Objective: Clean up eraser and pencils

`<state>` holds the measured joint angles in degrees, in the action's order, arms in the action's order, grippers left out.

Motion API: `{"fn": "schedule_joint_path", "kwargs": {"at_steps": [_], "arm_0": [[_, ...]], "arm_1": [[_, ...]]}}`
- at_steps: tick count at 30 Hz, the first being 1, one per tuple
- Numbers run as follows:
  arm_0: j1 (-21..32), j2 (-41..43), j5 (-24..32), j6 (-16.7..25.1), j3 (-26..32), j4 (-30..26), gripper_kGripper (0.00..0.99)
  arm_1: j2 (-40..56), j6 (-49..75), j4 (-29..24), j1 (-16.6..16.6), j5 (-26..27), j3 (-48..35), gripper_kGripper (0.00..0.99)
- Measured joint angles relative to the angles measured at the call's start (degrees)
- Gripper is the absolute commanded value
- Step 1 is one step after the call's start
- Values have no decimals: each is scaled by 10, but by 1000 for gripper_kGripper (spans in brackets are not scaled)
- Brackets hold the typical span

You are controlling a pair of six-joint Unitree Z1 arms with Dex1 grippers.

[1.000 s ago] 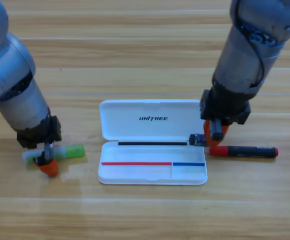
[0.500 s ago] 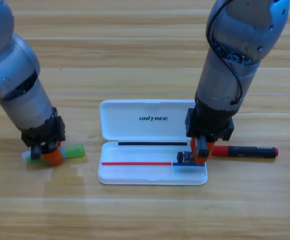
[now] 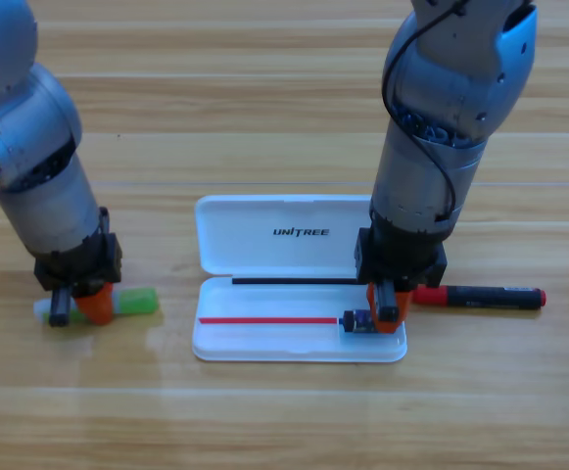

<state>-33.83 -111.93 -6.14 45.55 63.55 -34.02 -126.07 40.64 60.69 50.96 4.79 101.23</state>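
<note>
The white case (image 3: 264, 343) lies open in the middle of the table. My right gripper (image 3: 380, 313) points down over the case's lower right compartment, shut on the small dark eraser (image 3: 356, 320), which is still held over that compartment's back edge. The black marker (image 3: 480, 297) with its red cap lies on the table just right of the case. At the left, my left gripper (image 3: 78, 306) is down on the green and whitish stick (image 3: 137, 301), shut around its whitish half; the green end sticks out to the right.
The case's lid (image 3: 284, 235) lies flat behind the tray, with lettering on it. The right arm's grey body stands over the lid's right end. Bare wooden table (image 3: 284, 421) runs along the front.
The right gripper carried the eraser from the case's right edge down and left to above the lower right compartment. The left gripper settled onto the green stick, which shifted slightly left.
</note>
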Motion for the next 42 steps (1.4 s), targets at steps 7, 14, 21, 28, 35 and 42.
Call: {"fn": "schedule_joint_path", "kwargs": {"at_steps": [7,14,21,28,35,42], "arm_0": [[0,10,-7,0,30,-55,0],[0,43,-14,0,47,-85,0],[0,54,-21,0,48,-101,0],[0,58,-24,-1,68,-122,0],[0,58,-27,-2,80,-143,0],[-10,62,-27,-35,174,-227,0]], "arm_1": [[0,0,0,0,-7,0,0],[0,0,0,0,-15,0,0],[0,0,0,0,-16,0,420],[0,0,0,0,-15,0,888],[0,0,0,0,-15,-4,902],[43,3,15,-2,-16,-30,902]]}}
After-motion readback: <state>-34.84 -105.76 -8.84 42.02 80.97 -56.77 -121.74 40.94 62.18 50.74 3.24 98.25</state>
